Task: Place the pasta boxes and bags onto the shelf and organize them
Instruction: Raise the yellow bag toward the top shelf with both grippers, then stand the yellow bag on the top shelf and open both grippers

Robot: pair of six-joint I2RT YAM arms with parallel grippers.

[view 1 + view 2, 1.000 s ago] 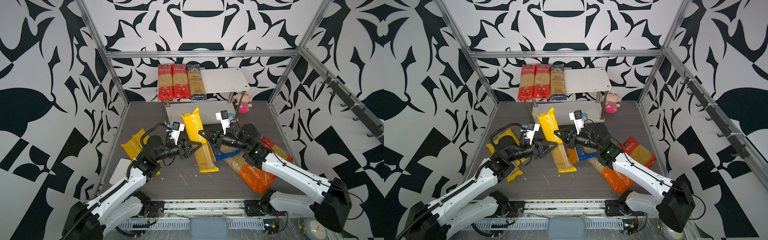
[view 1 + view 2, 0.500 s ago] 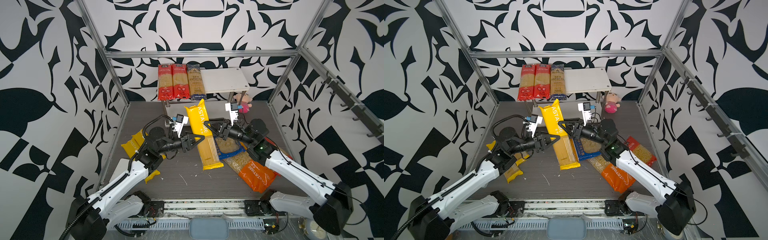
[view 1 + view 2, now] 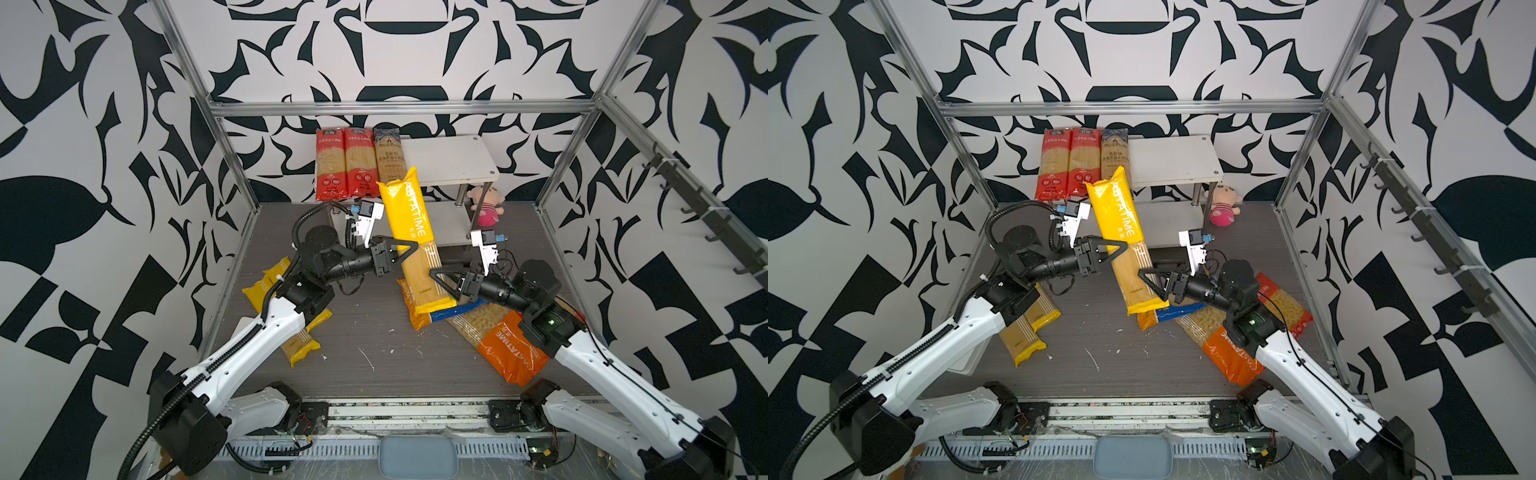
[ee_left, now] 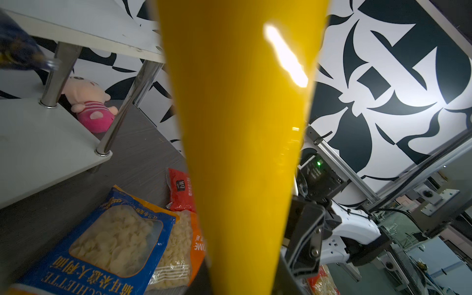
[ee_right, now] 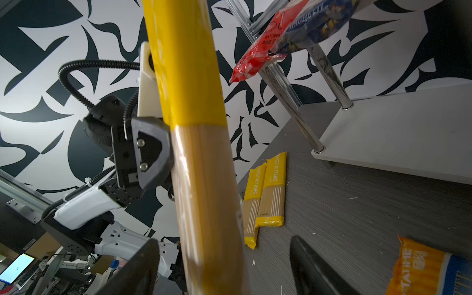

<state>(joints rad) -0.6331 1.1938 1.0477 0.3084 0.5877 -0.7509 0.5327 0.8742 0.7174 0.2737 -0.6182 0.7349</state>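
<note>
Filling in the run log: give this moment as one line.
left claw: shut on yellow plastic PASTATIME spaghetti pack | right claw: open, astride its lower half | pack: tilted, before white two-tier shelf

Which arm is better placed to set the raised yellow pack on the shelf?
Left. The left gripper is clamped on the yellow pack, whose top leans toward the shelf; the right gripper is open around its lower part, not gripping.

Both top views look down from high in front toward the shelf, sharing the whole scene. My wrist cameras closely face the yellow pack from opposite sides.
</note>
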